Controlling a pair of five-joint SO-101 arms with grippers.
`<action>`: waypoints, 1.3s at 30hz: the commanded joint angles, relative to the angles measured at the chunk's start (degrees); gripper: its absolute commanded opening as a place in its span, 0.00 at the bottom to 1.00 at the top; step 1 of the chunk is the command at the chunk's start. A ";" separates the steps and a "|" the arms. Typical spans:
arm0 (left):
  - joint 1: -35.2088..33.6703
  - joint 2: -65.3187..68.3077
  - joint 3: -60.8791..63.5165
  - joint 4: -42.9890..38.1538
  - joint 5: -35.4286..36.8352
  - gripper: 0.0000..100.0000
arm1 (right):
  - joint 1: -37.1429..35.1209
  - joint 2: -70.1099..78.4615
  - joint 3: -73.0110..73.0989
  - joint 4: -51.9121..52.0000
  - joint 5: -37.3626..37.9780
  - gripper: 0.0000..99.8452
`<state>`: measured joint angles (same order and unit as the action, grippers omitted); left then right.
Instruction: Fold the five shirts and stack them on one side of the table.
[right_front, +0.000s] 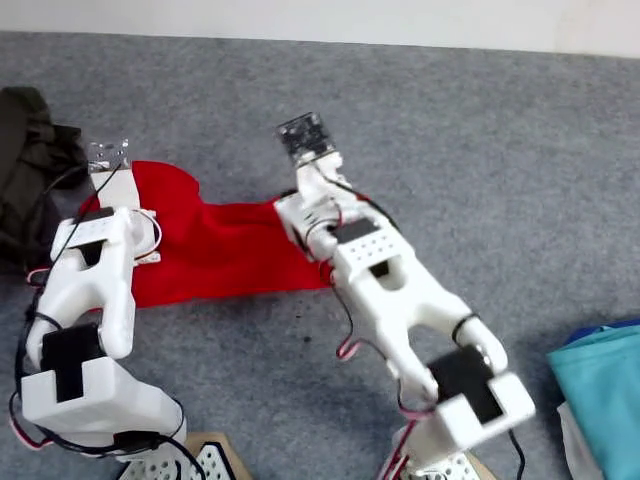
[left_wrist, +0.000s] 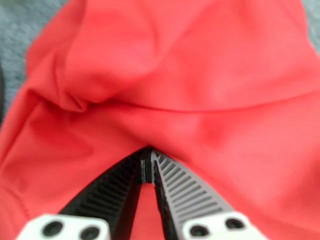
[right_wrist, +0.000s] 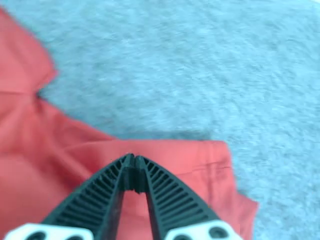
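We see 1 red shirt (right_front: 220, 255) spread on gray carpet (right_front: 480, 150), between 2 arms. We see left gripper (left_wrist: 146, 162) pinched tight on red shirt, right gripper (right_wrist: 133, 166) shut and empty above its edge. 1 teal shirt (right_front: 605, 385) lies far right, 1 dark cloth heap (right_front: 25, 150) far left.

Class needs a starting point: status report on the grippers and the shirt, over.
Left gripper shut on red cloth shirt. Right gripper shut and empty above its edge. Teal cloth, dark garment lie apart at the sides.
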<state>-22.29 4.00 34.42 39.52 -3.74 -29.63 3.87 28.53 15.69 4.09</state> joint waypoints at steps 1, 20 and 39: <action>1.10 -2.51 -2.15 0.09 -0.26 0.01 | 1.98 1.71 -4.09 0.22 -1.14 0.01; 0.40 -2.51 -1.19 -0.18 -0.35 0.01 | 4.62 8.13 -1.63 0.04 3.96 0.01; -0.48 -2.51 -1.19 -0.18 -0.35 0.01 | 15.25 7.43 -1.63 0.13 4.84 0.01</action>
<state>-22.11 4.00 34.42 39.52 -3.65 -15.47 12.57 28.70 16.66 8.48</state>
